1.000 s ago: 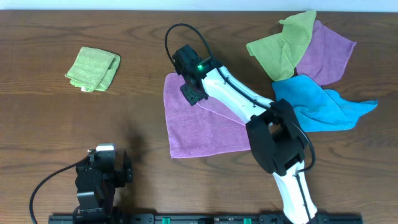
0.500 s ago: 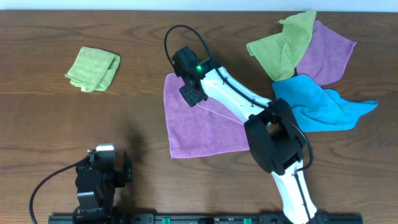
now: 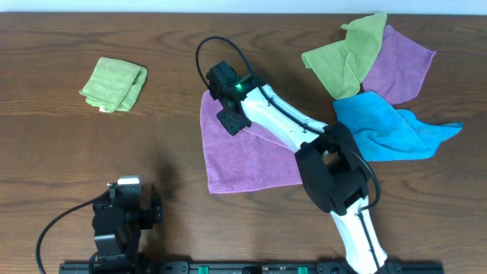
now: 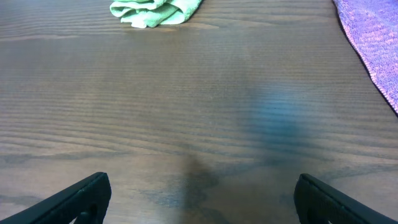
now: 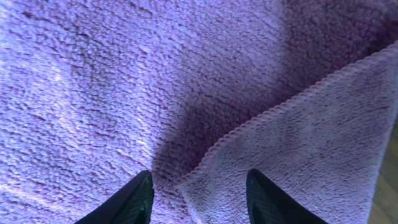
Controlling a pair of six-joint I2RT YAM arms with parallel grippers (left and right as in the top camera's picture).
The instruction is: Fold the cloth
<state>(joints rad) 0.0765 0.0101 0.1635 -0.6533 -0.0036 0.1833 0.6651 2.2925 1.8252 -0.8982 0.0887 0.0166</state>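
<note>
A purple cloth (image 3: 243,164) lies flat at the table's middle, with a flap folded over from its right side toward the upper left. My right gripper (image 3: 231,120) hangs over the cloth's upper left part. In the right wrist view its fingers (image 5: 196,199) are apart, and the hemmed corner of the flap (image 5: 311,143) lies between them on the lower layer (image 5: 93,81). My left gripper (image 3: 125,207) rests near the front left edge, open and empty (image 4: 199,202) over bare wood. The cloth's edge shows at the right of the left wrist view (image 4: 376,37).
A folded green cloth (image 3: 114,84) lies at the back left and also shows in the left wrist view (image 4: 155,9). At the back right a green cloth (image 3: 346,57), a purple cloth (image 3: 403,65) and a blue cloth (image 3: 388,129) lie piled.
My right gripper has moved a little left and toward the front over the purple cloth. The left arm has not moved.
</note>
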